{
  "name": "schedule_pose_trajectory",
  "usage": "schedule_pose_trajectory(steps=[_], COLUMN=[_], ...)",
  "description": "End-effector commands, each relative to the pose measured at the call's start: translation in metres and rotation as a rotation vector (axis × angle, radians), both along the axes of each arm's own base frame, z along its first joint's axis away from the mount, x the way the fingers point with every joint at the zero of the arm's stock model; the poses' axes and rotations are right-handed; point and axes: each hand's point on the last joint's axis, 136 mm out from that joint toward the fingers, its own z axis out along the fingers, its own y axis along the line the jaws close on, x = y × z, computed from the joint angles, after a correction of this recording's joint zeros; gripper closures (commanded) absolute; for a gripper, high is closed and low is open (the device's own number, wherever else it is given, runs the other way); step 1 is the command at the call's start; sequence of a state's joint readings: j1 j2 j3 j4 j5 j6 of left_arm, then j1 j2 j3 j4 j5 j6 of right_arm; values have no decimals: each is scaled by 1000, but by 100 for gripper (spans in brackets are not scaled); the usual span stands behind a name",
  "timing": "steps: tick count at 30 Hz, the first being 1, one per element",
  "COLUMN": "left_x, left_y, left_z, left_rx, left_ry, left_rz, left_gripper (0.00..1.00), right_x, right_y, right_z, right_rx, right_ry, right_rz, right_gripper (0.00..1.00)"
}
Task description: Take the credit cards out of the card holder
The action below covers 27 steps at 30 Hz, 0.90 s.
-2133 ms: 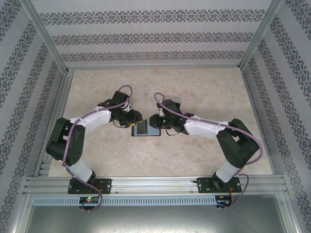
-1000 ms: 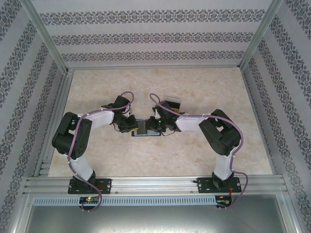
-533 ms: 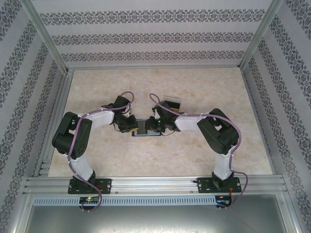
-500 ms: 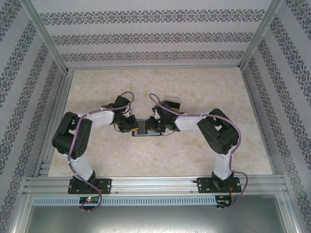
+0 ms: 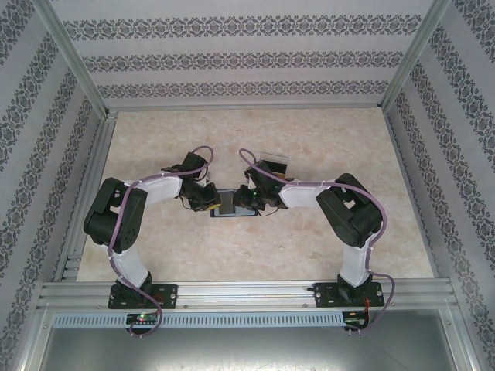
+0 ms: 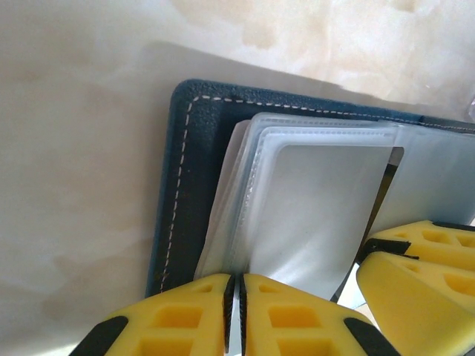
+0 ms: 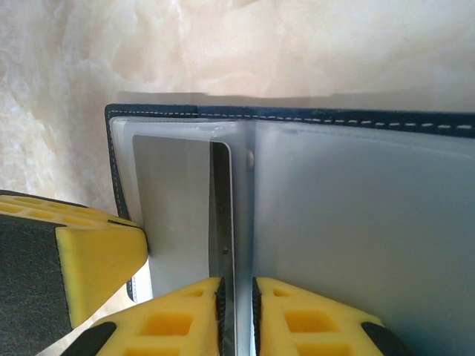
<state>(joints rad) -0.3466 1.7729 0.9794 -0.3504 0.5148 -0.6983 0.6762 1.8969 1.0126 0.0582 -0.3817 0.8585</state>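
Marbled worktop [image 5: 155, 255], patterned walls; the open card holder [image 5: 228, 207] lies mid-worktop, from above mostly covered by both arms. Left gripper [image 6: 234, 297] jaws are pinched on the edge of its clear sleeve. Right gripper [image 7: 234, 300] jaws are still slightly apart near the spine. Sleeve contents too frosted to make out.

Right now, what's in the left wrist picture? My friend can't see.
The left gripper pinches a frosted plastic sleeve of the open navy card holder, lying on a pale marbled table. The right gripper is beside it.
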Motion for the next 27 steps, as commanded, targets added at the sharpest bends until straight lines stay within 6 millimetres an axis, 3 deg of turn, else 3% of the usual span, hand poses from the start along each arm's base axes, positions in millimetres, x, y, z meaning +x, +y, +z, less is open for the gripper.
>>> schedule_pose_trajectory(steps=[1, 11, 17, 20, 27], left_x=[-10, -9, -9, -8, -11], left_y=[8, 6, 6, 7, 10], left_z=[-18, -18, -17, -18, -21], left_rx=[43, 35, 35, 42, 59], left_ry=[56, 56, 57, 57, 66], left_rz=[-3, -7, -8, -7, -5], left_gripper=[85, 85, 85, 85, 86], right_x=[1, 1, 1, 1, 4], right_y=[5, 15, 14, 11, -8], right_z=[2, 2, 0, 0, 2], right_rx=[14, 47, 49, 46, 38], right_ry=[2, 16, 21, 18, 10], right_rz=[21, 49, 44, 38, 5], right_gripper=[80, 83, 93, 100, 100])
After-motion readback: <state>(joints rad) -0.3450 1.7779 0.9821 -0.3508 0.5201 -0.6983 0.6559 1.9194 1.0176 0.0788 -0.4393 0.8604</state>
